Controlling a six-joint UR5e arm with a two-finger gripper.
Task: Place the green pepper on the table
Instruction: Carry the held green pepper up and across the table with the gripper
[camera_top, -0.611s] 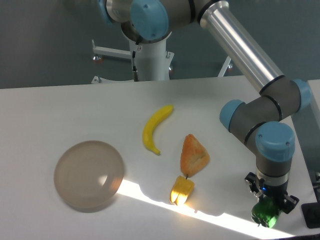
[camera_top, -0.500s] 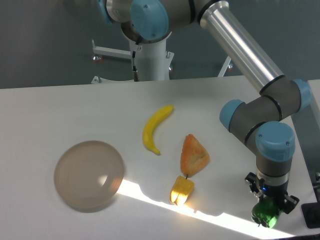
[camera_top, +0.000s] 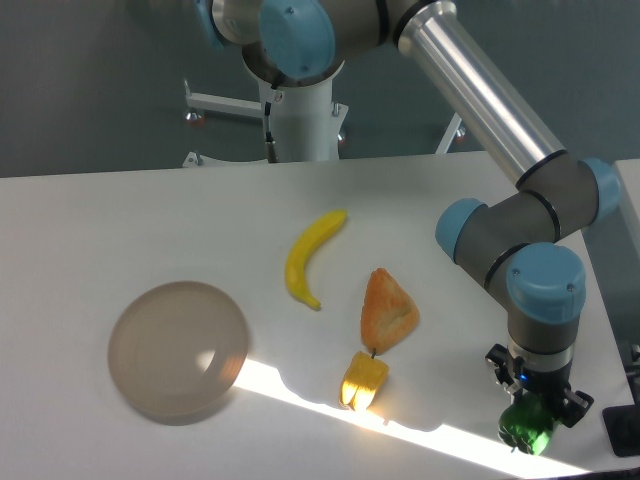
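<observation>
The green pepper (camera_top: 528, 427) is a small glossy dark-green piece at the front right of the white table (camera_top: 120, 220). My gripper (camera_top: 530, 420) points straight down and is shut on the green pepper, holding it; I cannot tell whether it touches the tabletop. The fingers hide the pepper's top.
A round translucent brownish-grey plate (camera_top: 178, 350) lies at the front left. A yellow banana (camera_top: 308, 256) lies mid-table. An orange wedge-shaped item (camera_top: 388, 309) and a small yellow pepper piece (camera_top: 364, 380) lie left of the gripper. A dark object (camera_top: 622, 430) sits at the right edge.
The arm and the gripper with the green pepper have shifted very slightly to the left. Nothing else has moved.
</observation>
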